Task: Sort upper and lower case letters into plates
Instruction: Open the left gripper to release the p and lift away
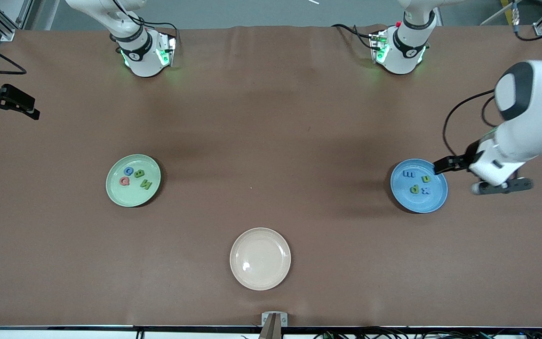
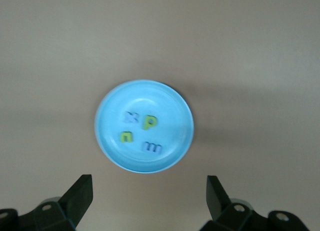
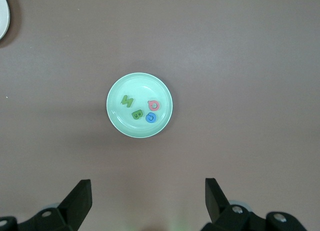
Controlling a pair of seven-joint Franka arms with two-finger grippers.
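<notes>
At the right arm's end of the surface (image 1: 271, 117) the green plate (image 1: 133, 180) is seen to carry four capitals: a blue C (image 1: 129, 171), a green B (image 1: 139, 173), a pink Q (image 1: 124, 181) and a green N (image 1: 146, 184). The right hand (image 3: 147, 198) is held high off to the side of that plate, fingers spread wide and empty. Nearer the front camera, between the two sorting plates, the beige plate (image 1: 260, 258) lies bare. At the left arm's end the blue plate (image 1: 418, 185) holds four lower-case letters: a blue m (image 1: 408, 174), a green n (image 1: 425, 179), a green p (image 1: 414, 189) and a blue x (image 1: 425, 190). The left hand (image 1: 442, 165) hangs over that plate's rim, wide and empty. No loose letter is seen, so the sorting is judged complete; both hands are best lifted straight up and withdrawn without the plates being brushed.
</notes>
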